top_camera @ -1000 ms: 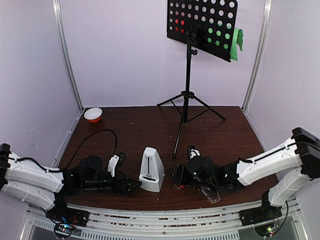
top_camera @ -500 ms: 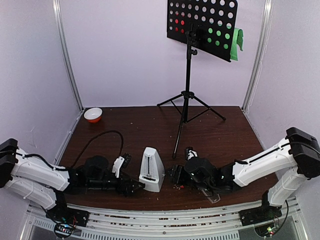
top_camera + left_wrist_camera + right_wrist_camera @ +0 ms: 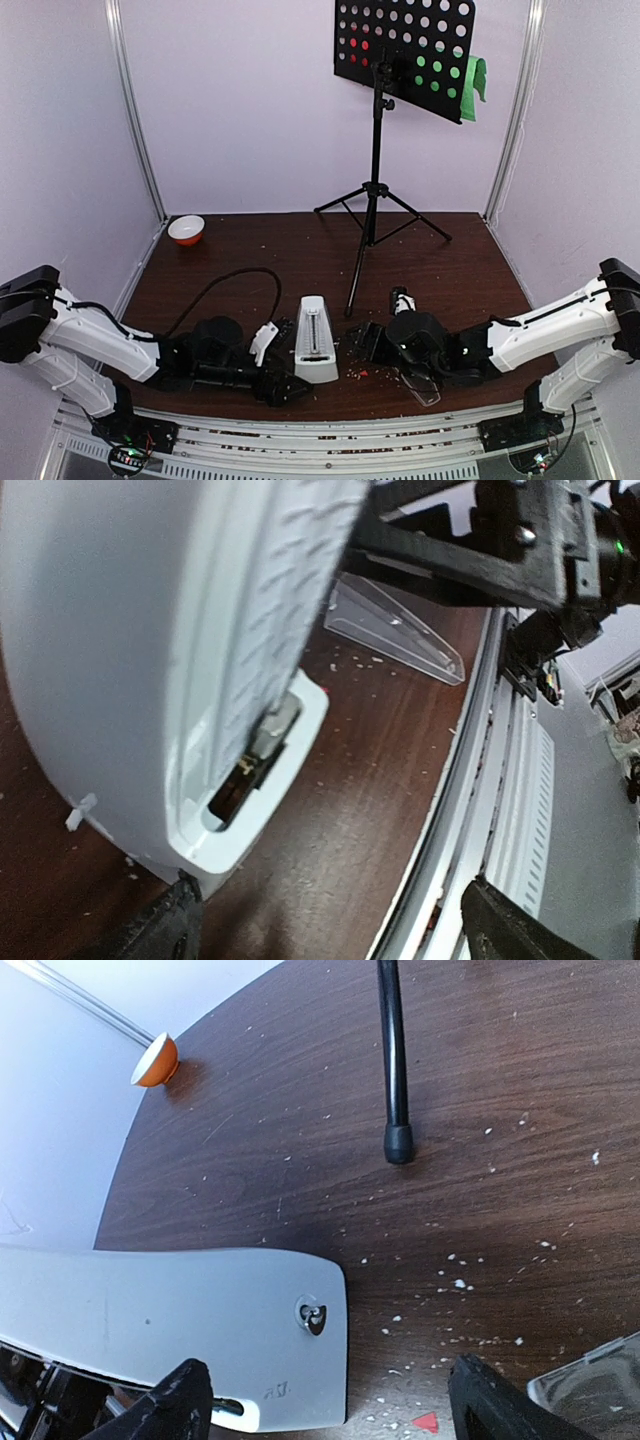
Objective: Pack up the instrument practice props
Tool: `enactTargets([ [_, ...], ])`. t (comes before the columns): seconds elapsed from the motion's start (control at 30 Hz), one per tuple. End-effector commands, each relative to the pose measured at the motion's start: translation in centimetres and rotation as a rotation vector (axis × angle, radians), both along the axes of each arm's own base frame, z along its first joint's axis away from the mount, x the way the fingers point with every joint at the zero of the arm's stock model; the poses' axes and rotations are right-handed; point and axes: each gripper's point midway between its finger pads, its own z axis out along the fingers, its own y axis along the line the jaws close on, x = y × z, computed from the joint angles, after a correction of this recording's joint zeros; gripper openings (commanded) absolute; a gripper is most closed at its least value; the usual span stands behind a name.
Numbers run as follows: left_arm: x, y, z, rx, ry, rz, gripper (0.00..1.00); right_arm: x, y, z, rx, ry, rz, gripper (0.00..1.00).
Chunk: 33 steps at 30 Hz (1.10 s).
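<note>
We log the music stand [image 3: 377, 150] upright at the back of the table, with red and green showing in some holes of its perforated desk; as we judge it, none of the set is packed yet. Just in front of the stand's near foot [image 3: 397, 1140], toward the arms, is the metronome [image 3: 316, 345]. It stands on its base with its long axis vertical, tapering upward, and its pendulum face is turned away from the stand toward the near edge. Its clear cover [image 3: 395, 630] is off and lies flat, in front of the stand and a little to its right. The left gripper [image 3: 325, 935] lies low, in front and left of that foot, fingers spread wide with nothing between them. The right gripper [image 3: 330, 1410], just in front of the foot, is likewise spread and empty. We take the metronome to be the step in hand. The next move calls for one arm steadying the body without tipping it while the other fetches the cover, face and cover lined up.
</note>
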Motion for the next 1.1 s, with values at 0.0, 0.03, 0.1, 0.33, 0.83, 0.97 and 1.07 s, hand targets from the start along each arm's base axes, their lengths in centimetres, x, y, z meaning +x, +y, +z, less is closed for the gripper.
enactTargets([
  [0.0,-1.5,-3.1,3.1,-0.109,-0.072,-0.084,0.93,0.5,-3.6,-0.4,-0.129,-0.031,-0.092,0.85],
  [0.03,-1.8,-3.6,2.9,-0.111,-0.069,-0.1,0.93,0.5,-4.1,-0.4,-0.151,-0.032,-0.103,0.85],
  [0.1,-2.4,-4.6,2.8,-0.128,-0.056,-0.139,0.92,0.6,-4.9,-0.3,-0.184,-0.036,-0.118,0.85],
  [0.33,-2.4,-4.6,3.2,-0.148,-0.093,-0.098,0.92,0.0,-8.9,-0.5,-0.263,-0.028,-0.169,0.86],
  [0.83,-0.8,1.7,4.5,-0.128,-0.154,0.088,0.97,-2.6,-18.2,-4.7,-0.221,0.1,-0.293,0.72],
  [0.97,-0.3,1.4,5.5,-0.13,-0.182,0.099,0.97,-3.0,-18.0,-5.9,-0.244,0.147,-0.265,0.67],
  [1.07,0.0,1.1,6.0,-0.133,-0.197,0.107,0.97,-3.1,-17.4,-6.6,-0.281,0.171,-0.237,0.65],
])
